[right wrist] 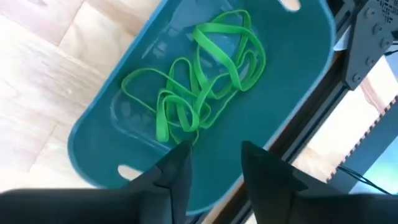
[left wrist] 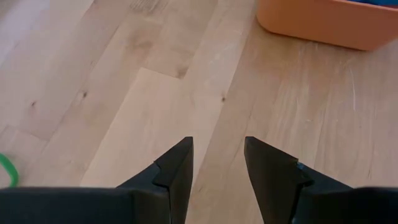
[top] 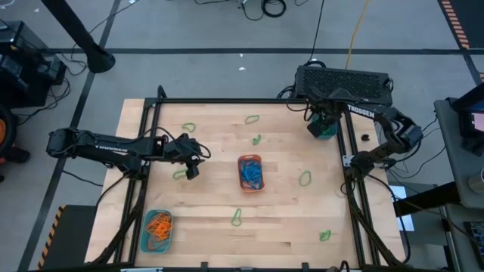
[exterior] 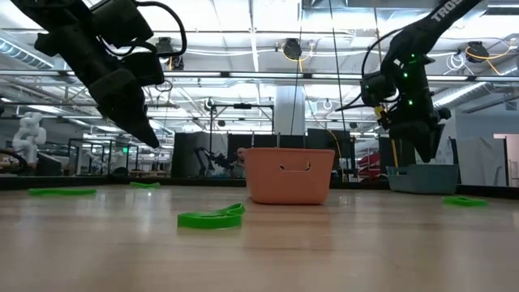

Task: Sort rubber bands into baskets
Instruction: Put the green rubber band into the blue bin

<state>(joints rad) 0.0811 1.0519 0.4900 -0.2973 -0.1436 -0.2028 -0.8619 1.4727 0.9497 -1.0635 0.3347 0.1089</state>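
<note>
The right gripper (right wrist: 211, 163), jaws parted and empty, hangs over the teal basket (right wrist: 298, 81) at the table's two o'clock corner. The left gripper (left wrist: 217, 168), jaws apart and holding nothing, waits near nine o'clock. The green rubber bands (right wrist: 199, 93) look light, limp and prone to tangle, so each is best pinched across a single strand.

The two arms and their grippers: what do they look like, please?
Both arms are dark, jointed tubes with black cables along them. White TROSSEN lettering shows on each. The left gripper and the right gripper each end in two black, wedge-shaped fingers. Small green lights glow on the right arm in the low view.

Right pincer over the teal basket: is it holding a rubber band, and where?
Nothing held. The right pincer is open above the green bands in the teal basket.
</note>
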